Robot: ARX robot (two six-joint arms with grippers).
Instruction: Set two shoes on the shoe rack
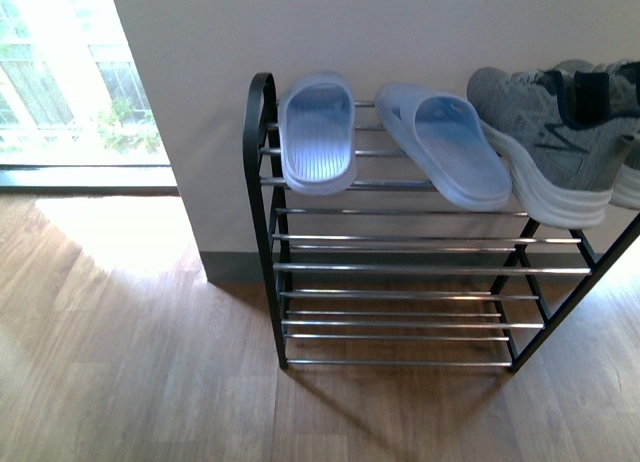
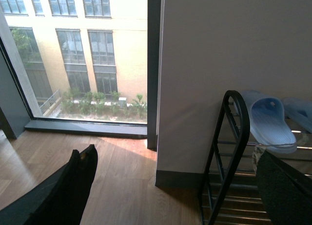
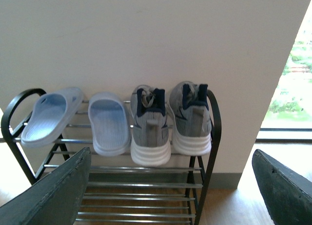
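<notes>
- Both claws hang empty with jaws apart; the right claw (image 3: 170, 196) looks straight at the shoe rack (image 3: 210, 132), its dark fingers (image 3: 53, 196) spread wide and clear of everything; the left claw (image 2: 175, 191) is likewise spread, off the rack's left arched end and nearer the window (image 2: 73, 54).
- Two grey sneakers (image 3: 170, 122) already sit side by side on the top tier, at about 12 o'clock from the right claw; heels face the claw, toes point at the wall, long axes running front to back across the rods; the right arm is the nearer.
- Judged from this, the placing looks done; only a retreat remains.
- Sneakers: soft knit uppers, thick ribbed white soles, dark navy collars.
- Two pale blue slides (image 1: 440, 147), smooth and probably rubbery, lie at the sneakers' 9 o'clock.
- Rack: black frame, rounded ends, thin shiny rods in tiers; wooden floor (image 1: 130, 372) beneath.
</notes>
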